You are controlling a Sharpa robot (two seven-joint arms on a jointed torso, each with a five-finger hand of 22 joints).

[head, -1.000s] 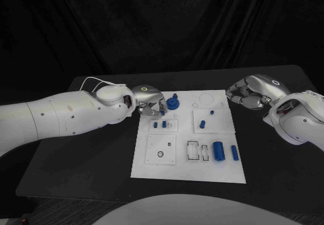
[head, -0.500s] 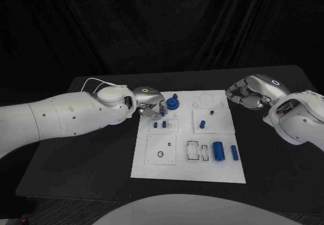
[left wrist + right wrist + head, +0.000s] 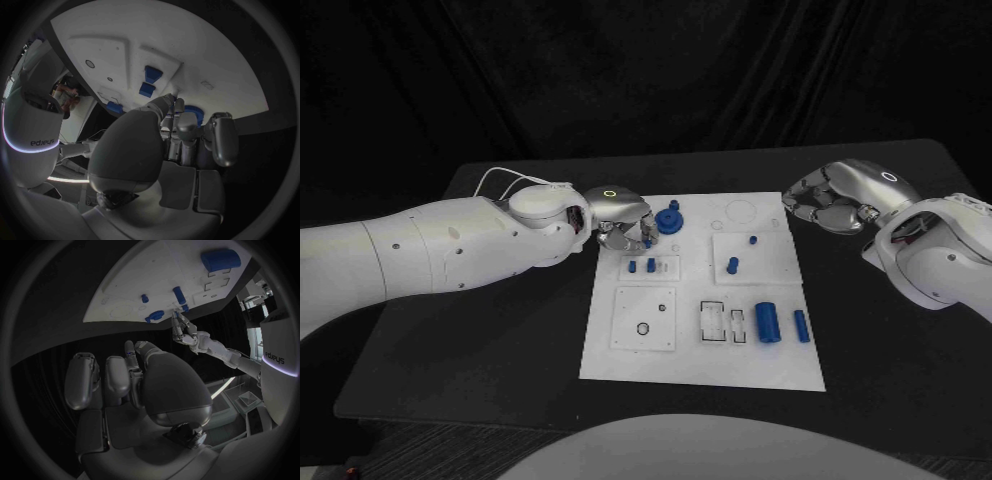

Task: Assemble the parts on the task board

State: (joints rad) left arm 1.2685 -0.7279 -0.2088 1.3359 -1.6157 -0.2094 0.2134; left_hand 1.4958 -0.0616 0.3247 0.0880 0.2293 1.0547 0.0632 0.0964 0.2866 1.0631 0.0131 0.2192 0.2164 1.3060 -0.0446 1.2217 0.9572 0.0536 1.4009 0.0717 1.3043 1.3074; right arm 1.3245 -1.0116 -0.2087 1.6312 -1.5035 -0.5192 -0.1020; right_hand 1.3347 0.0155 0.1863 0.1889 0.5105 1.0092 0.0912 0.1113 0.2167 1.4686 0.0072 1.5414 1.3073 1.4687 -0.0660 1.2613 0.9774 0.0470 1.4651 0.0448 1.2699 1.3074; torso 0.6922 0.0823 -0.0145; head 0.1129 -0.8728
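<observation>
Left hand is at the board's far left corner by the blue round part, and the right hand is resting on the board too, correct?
Not quite. The left hand is at the board's far left corner by the blue round part, but the head view shows the right hand off the board, over the black table beyond its right edge.

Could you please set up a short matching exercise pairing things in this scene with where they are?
Things:
1. left hand
2. right hand
3. big blue cylinder
4. blue gear-like part

Places:
A. off the board, over the bare table past its far right corner
B. lying in the board's near right part
C. at the board's far left corner
D. standing on the board just beside the left hand

Pairs: 1-C, 2-A, 3-B, 4-D
</observation>
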